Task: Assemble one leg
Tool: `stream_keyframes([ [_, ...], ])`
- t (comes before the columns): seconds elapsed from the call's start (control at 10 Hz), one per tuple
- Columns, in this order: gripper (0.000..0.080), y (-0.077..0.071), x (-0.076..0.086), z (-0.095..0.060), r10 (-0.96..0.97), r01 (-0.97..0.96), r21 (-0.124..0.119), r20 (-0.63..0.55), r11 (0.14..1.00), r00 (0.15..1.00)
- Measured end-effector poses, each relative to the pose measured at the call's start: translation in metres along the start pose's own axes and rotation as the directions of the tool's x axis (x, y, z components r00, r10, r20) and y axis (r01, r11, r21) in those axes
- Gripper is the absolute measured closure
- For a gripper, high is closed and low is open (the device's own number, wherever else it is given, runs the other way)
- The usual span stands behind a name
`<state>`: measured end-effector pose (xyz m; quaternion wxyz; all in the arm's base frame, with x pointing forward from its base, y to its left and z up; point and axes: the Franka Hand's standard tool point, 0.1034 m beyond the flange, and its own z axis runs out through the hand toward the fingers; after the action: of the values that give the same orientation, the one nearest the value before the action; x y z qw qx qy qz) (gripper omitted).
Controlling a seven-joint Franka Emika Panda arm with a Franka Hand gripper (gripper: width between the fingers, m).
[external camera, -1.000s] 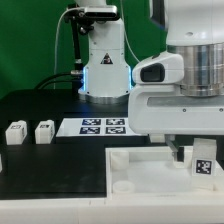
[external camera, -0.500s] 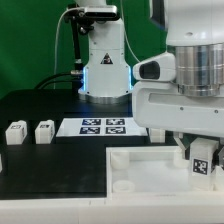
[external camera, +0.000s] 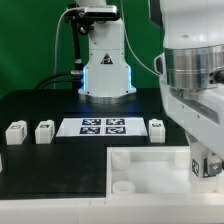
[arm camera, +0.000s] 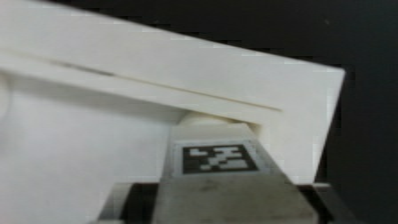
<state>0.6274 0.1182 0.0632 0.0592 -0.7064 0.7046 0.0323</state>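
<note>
Both views show the gripper (arm camera: 217, 190) pinching a leg (arm camera: 221, 160) against the large white piece (arm camera: 107, 120), tag up. The exterior view counts four legs — three loose (external camera: 14, 132) (external camera: 44, 131) (external camera: 157, 127) beside the marker board (external camera: 103, 126), one at four o'clock (external camera: 209, 164), half hidden by the arm.

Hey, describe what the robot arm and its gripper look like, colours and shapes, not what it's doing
The arm has a glossy white shell with rounded, bulky segments and a ribbed silver-grey band around one joint. Its base behind is white with a blue glow and black cables running to it. The gripper is grey and blocky in the wrist view, with dark fingers.
</note>
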Motion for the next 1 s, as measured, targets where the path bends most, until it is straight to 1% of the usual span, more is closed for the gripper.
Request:
stream_keyframes([
  [0.1, 0.0509, 0.0009, -0.0009, 0.0006, 0.168, -0.168, 0.035, 0.003, 0.985, 0.986],
  [0.2, 0.0509, 0.0008, -0.0007, 0.0, 0.29, -0.289, 0.053, 0.002, 0.956, 0.957],
  [0.3, 0.0509, 0.0008, -0.0003, -0.0001, 0.309, -0.309, 0.052, 0.003, 0.95, 0.951],
  [0.4, 0.0481, 0.0009, -0.0004, 0.0002, 0.308, -0.308, 0.052, 0.003, 0.95, 0.951],
  [0.5, 0.0481, 0.0013, -0.0006, 0.0011, 0.301, -0.301, 0.051, 0.002, 0.952, 0.954],
  [0.6, 0.028, 0.0015, -0.0005, 0.0015, 0.283, -0.283, 0.051, 0.001, 0.958, 0.959],
  [0.7, 0.019, 0.0015, -0.0005, 0.0017, 0.223, -0.222, 0.051, -0.003, 0.974, 0.975],
  [0.8, 0.019, 0.0012, 0.002, 0.001, 0.058, -0.057, 0.061, -0.013, 0.997, 0.998],
  [0.9, 0.0161, 0.001, 0.0017, -0.0011, -0.135, 0.136, 0.061, -0.027, 0.989, 0.99],
  [1.0, 0.0152, 0.0012, -0.0025, -0.002, -0.295, 0.297, 0.057, -0.033, 0.953, 0.955],
])
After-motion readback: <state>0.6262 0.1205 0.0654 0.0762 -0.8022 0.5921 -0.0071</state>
